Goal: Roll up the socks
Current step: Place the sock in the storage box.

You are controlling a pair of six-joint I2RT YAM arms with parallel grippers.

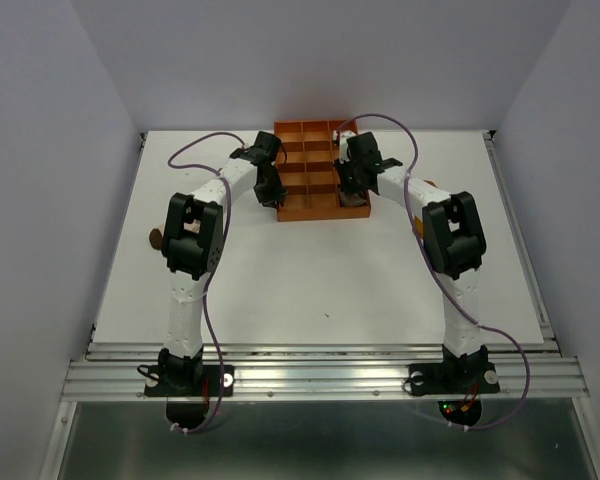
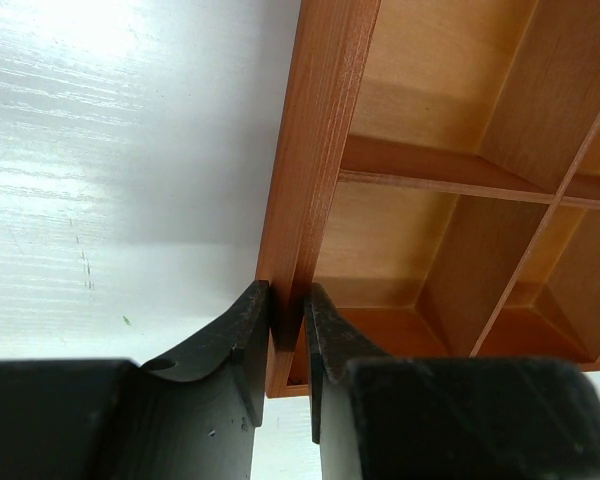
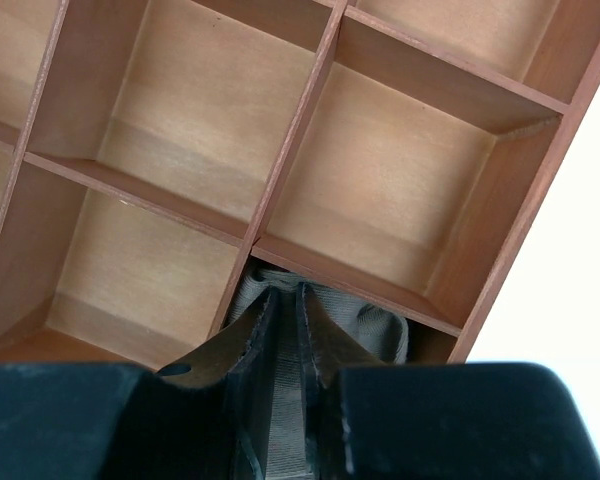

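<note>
At the far left edge of the white table (image 1: 310,270), a small brown object (image 1: 155,238) is seen partly hidden behind the left arm; it is too small to be identified. Further right, the left gripper (image 2: 288,345) is pressed in on the left outer wall of the orange compartment tray (image 2: 315,150) near its near corner. The thin wall is pinched between the two black fingers (image 2: 242,340), one outside on the table side, the other inside the tray. The compartments shown in the left wrist view hold no sock.

On the tray's right side, the right gripper (image 3: 288,345) is lowered into the compartment nearest its wrist camera, in the column against the right outer wall. A taupe sock (image 3: 375,325) of ribbed fabric is bunched there – it is seen on both sides of the fingers (image 3: 250,350) and in the narrow gap between them. The jaws are drawn almost together, but no fold of the sock is pinched in that gap.
</note>
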